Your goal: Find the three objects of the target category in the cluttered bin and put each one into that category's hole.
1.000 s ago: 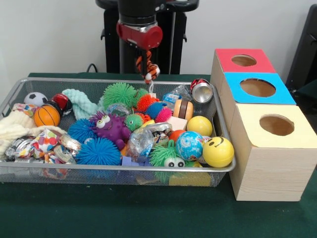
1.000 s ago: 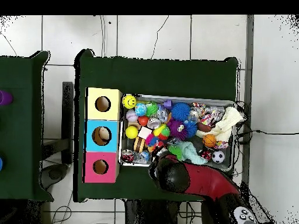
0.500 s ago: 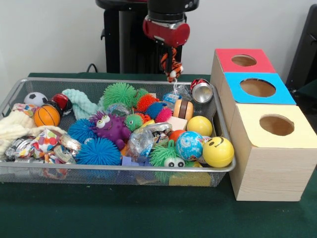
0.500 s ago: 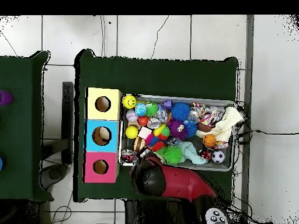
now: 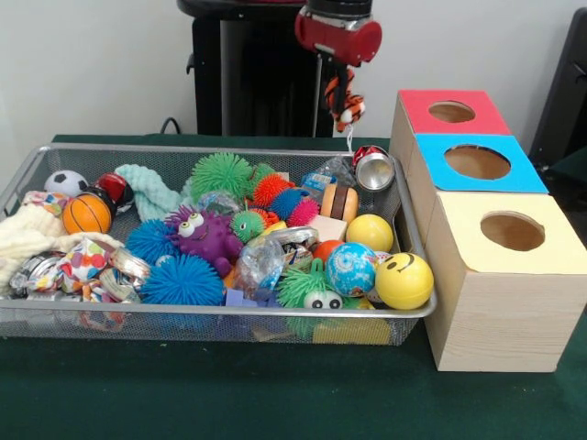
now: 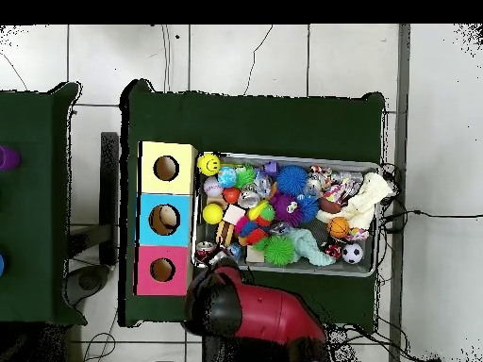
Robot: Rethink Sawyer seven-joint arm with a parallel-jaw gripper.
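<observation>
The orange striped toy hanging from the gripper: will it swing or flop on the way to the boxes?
Probably floppy: the orange striped toy dangles limp below the gripper, its tag hanging lower. It looks soft and light, so it may sway. It likely won't roll once dropped.

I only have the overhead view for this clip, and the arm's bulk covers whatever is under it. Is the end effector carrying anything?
Observer: Yes. In the front view the end effector is shut on a soft toy striped orange, black and white, which dangles beneath it.
Operator: Is the toy clear of the clutter?
Observer: Yes. It hangs above the rim of the bin and touches nothing in it.
Operator: Is it over a hole?
Observer: No. It hangs beside the red-topped box, on the side that faces the bin, short of the hole.
</observation>
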